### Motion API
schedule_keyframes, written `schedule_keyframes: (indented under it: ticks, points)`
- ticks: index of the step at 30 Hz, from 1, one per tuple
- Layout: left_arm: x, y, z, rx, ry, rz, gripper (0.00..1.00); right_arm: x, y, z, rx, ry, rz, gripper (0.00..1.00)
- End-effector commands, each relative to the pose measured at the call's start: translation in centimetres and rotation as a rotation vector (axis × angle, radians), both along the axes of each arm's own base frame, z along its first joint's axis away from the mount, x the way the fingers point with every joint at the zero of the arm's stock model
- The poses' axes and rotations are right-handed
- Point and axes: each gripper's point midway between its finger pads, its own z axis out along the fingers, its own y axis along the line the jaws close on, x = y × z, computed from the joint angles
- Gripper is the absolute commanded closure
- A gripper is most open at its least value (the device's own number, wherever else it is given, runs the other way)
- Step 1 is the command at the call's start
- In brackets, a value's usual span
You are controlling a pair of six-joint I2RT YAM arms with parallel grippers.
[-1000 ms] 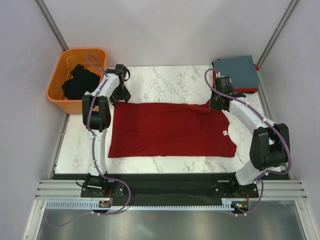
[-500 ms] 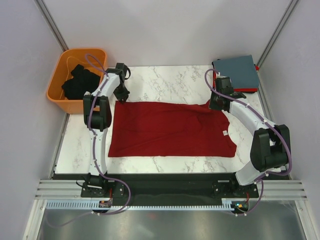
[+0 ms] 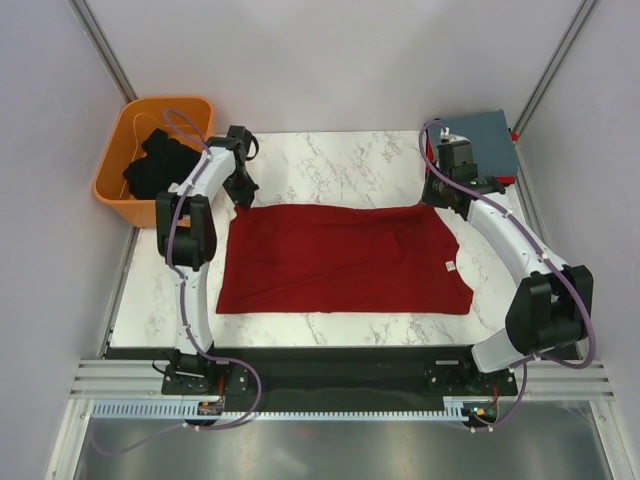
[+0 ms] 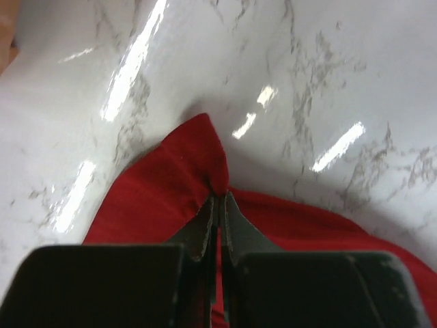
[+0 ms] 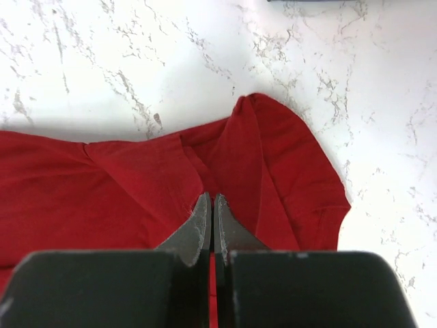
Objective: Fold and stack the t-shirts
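Note:
A dark red t-shirt (image 3: 340, 260) lies spread flat on the marble table (image 3: 340, 165), its small white tag (image 3: 450, 266) near the right side. My left gripper (image 3: 240, 196) is at the shirt's far left corner; in the left wrist view that gripper (image 4: 218, 195) is shut on a peak of the red cloth (image 4: 198, 157). At the far right corner, my right gripper (image 3: 438, 198) is shut on the shirt; in the right wrist view it (image 5: 212, 198) pinches the red cloth (image 5: 273, 164). A black t-shirt (image 3: 158, 165) lies in the basket. Grey-blue (image 3: 478, 138) and red (image 3: 492, 181) folded t-shirts are stacked at the back right.
An orange plastic basket (image 3: 165, 103) stands off the table's far left corner. The folded stack sits close behind the right wrist. Grey walls and metal posts enclose the table on three sides.
My left gripper has closed on the shirt's far left corner. The right arm has swung back and up, drawing the far right corner with it.

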Motion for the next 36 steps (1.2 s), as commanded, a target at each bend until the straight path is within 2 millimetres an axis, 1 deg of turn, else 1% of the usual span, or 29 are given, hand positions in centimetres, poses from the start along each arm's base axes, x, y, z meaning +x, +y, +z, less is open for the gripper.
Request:
schedule_keyframes:
  ticks: [1, 2, 3, 4, 5, 6, 7, 8, 9, 11, 12, 13, 14, 15, 17, 18, 20, 21, 23, 24, 27, 28, 29, 31, 32, 33, 34, 35, 36]
  points:
    - [-1.8, -0.4, 5.6, -0.015, -0.083, 0.017, 0.98, -1.3, -0.4, 3.7, 0.019, -0.074, -0.012, 1.0]
    - [-2.3, -0.3, 5.8, -0.013, -0.082, 0.019, 0.98, -1.7, -0.4, 3.9, 0.023, -0.077, -0.011, 1.0]
    - [-3.3, -0.1, 5.5, -0.003, -0.063, 0.022, 0.98, -2.4, -0.5, 4.5, 0.027, -0.091, -0.012, 1.0]
    - [-3.8, 0.0, 6.5, -0.003, -0.083, 0.025, 0.98, -3.0, -0.6, 3.9, 0.025, -0.078, -0.014, 1.0]
    - [-4.4, 0.1, 6.8, 0.001, -0.084, 0.026, 0.98, -3.5, -0.8, 3.7, 0.027, -0.077, -0.016, 1.0]
    - [-5.4, 0.2, 6.2, 0.008, -0.064, 0.025, 0.98, -4.1, -0.9, 4.1, 0.033, -0.088, -0.019, 1.0]
    - [-5.7, 0.3, 7.2, 0.013, -0.091, 0.026, 0.98, -4.8, -1.0, 3.3, 0.03, -0.071, -0.02, 1.0]
    - [-6.1, 0.4, 7.3, 0.017, -0.094, 0.024, 0.98, -5.3, -1.1, 3.0, 0.032, -0.065, -0.025, 1.0]
    - [-7.2, 0.5, 6.6, 0.025, -0.068, 0.025, 0.98, -5.7, -1.1, 2.7, 0.037, -0.059, -0.026, 1.0]
    - [-8.0, 0.7, 7.3, 0.027, -0.089, 0.024, 0.98, -7.0, -1.2, 2.1, 0.049, -0.05, -0.022, 1.0]
    - [-9.0, 0.7, 6.6, 0.035, -0.068, 0.021, 0.98, -7.4, -1.1, 2.2, 0.059, -0.058, -0.024, 1.0]
    - [-9.4, 0.9, 6.4, 0.042, -0.066, 0.021, 0.98, -8.1, -1.1, 1.5, 0.063, -0.04, -0.022, 1.0]
    - [-9.7, 0.9, 6.3, 0.047, -0.067, 0.02, 0.98, -8.5, -1.2, 1.2, 0.065, -0.031, -0.025, 1.0]
    - [-10.6, 1.0, 6.1, 0.057, -0.061, 0.016, 0.98, -8.9, -1.2, 1.4, 0.074, -0.044, -0.029, 1.0]
    - [-11.2, 1.0, 6.0, 0.058, -0.066, 0.018, 0.98, -9.9, -1.4, 0.7, 0.075, -0.026, -0.034, 1.0]
    - [-12.2, 1.1, 5.6, 0.061, -0.053, 0.014, 0.98, -10.2, -1.5, 0.9, 0.082, -0.034, -0.04, 1.0]
    - [-12.8, 1.1, 5.4, 0.063, -0.058, 0.016, 0.98, -11.0, -1.7, 0.4, 0.082, -0.024, -0.047, 1.0]
    - [-13.6, 1.2, 5.1, 0.067, -0.052, 0.017, 0.98, -11.4, -1.7, 0.7, 0.089, -0.039, -0.05, 1.0]
    - [-14.1, 1.2, 4.9, 0.068, -0.058, 0.019, 0.98, -12.2, -1.8, 0.2, 0.094, -0.024, -0.059, 1.0]
    - [-14.8, 1.3, 4.7, 0.073, -0.06, 0.019, 0.98, -12.7, -2.0, 0.1, 0.096, -0.025, -0.063, 1.0]
    - [-15.7, 1.7, 4.2, 0.085, -0.06, 0.017, 0.98, -13.8, -2.3, -0.2, 0.099, -0.027, -0.075, 1.0]
    - [-15.9, 1.8, 4.4, 0.088, -0.068, 0.014, 0.97, -14.1, -2.4, -0.3, 0.099, -0.024, -0.082, 1.0]
    - [-16.4, 1.9, 4.1, 0.097, -0.06, 0.005, 0.96, -14.5, -2.5, -0.3, 0.103, -0.022, -0.093, 1.0]
    - [-16.8, 2.4, 4.3, 0.123, -0.072, 0.0, 0.91, -15.3, -2.7, -1.3, 0.107, 0.001, -0.112, 1.0]
    - [-17.4, 2.6, 4.1, 0.142, -0.065, -0.015, 0.87, -15.7, -2.8, -1.6, 0.128, 0.009, -0.142, 0.98]
    - [-17.6, 2.7, 4.2, 0.175, -0.072, -0.034, 0.75, -16.3, -2.9, -2.1, 0.136, 0.017, -0.16, 0.82]
    - [-17.9, 2.8, 4.3, 0.196, -0.076, -0.049, 0.68, -16.8, -3.1, -2.4, 0.143, 0.029, -0.182, 0.67]
    - [-18.7, 3.0, 4.3, 0.21, -0.079, -0.057, 0.62, -17.1, -2.9, -2.1, 0.181, 0.012, -0.21, 0.45]
    - [-19.1, 3.3, 4.4, 0.225, -0.083, -0.062, 0.4, -17.6, -3.1, -2.8, 0.187, 0.019, -0.228, 0.38]
